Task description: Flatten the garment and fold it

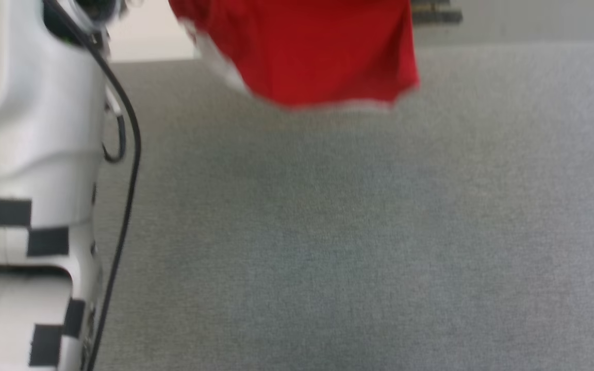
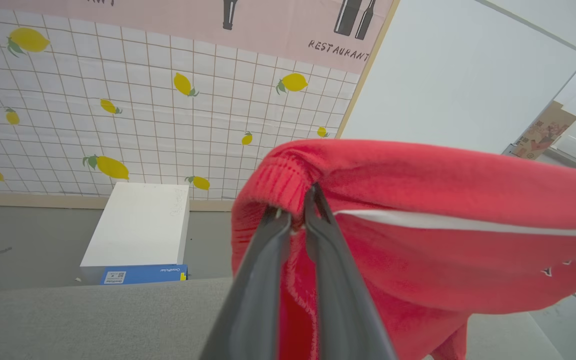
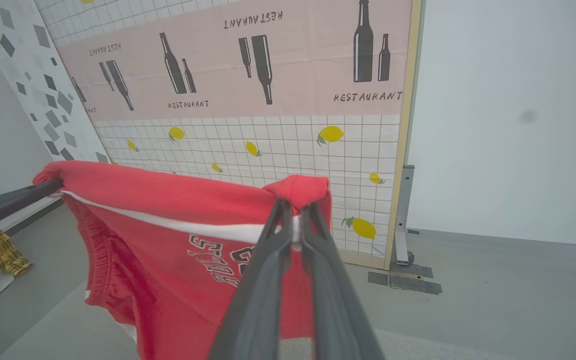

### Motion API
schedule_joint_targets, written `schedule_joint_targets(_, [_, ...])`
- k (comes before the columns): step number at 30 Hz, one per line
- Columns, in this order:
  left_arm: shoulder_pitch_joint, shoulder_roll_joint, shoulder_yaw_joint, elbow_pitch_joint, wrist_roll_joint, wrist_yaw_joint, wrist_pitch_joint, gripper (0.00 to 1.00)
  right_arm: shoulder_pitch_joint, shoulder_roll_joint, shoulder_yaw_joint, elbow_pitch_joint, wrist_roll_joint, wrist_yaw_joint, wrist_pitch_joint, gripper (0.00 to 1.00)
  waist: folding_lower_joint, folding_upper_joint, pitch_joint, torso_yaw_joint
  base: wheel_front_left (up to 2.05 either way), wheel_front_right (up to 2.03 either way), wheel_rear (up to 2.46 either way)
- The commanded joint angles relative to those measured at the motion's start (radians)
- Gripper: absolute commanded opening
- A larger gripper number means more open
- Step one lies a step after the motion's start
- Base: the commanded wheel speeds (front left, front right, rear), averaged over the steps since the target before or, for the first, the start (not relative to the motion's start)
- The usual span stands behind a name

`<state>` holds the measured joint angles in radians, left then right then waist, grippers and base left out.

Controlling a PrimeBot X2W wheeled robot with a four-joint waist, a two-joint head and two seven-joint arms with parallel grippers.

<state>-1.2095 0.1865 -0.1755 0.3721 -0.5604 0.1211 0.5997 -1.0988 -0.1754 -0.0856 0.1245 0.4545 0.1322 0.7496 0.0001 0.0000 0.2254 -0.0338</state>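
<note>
Red soft knit, the garment [image 2: 443,270] hangs in the air between both grippers. It is above the grey cloth-covered surface [image 1: 328,232] and, as far as the blurred head view lets me judge, not touching it. The left gripper [image 2: 295,216] is pinched narrow on one ribbed corner, and the right gripper [image 3: 294,217] on the opposite corner. The fabric looks light and limp (it sags between the two holds), and probably not slippery. These top corners seem good places to hold for laying it flat.
</note>
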Motion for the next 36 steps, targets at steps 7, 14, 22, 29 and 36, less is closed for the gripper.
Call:
schedule_joint_targets(7, [-0.182, 0.011, -0.013, 0.109, 0.068, -0.033, -0.162, 0.00, -0.214, 0.008, 0.002, 0.149, -0.077, -0.002, -0.120, 0.00, -0.0001, 0.0000, 0.245, -0.058, 0.00, 0.00, 0.00])
schedule_joint_targets(14, [-0.196, 0.005, -0.023, 0.220, 0.063, -0.102, -0.284, 0.00, -0.232, -0.009, 0.079, 0.210, -0.065, -0.002, -0.163, 0.00, -0.0001, 0.0000, 0.294, -0.049, 0.00, 0.00, 0.00])
schedule_joint_targets(22, [-0.076, -0.035, -0.044, 0.328, 0.016, -0.192, -0.370, 0.00, -0.060, -0.070, 0.189, 0.160, 0.042, -0.002, -0.181, 0.00, -0.0001, 0.0000, 0.261, -0.012, 0.00, 0.00, 0.00])
schedule_joint_targets(29, [0.245, -0.059, -0.090, 0.357, -0.095, -0.246, -0.347, 0.00, 0.366, -0.130, 0.175, 0.008, 0.163, -0.002, -0.193, 0.00, -0.0001, 0.0000, 0.078, 0.035, 0.00, 0.00, 0.00])
schedule_joint_targets(36, [0.572, -0.072, -0.137, 0.263, -0.181, -0.250, -0.285, 0.00, 0.755, -0.087, 0.069, -0.117, 0.202, -0.002, -0.134, 0.00, -0.0001, 0.0000, -0.057, 0.058, 0.00, 0.00, 0.00])
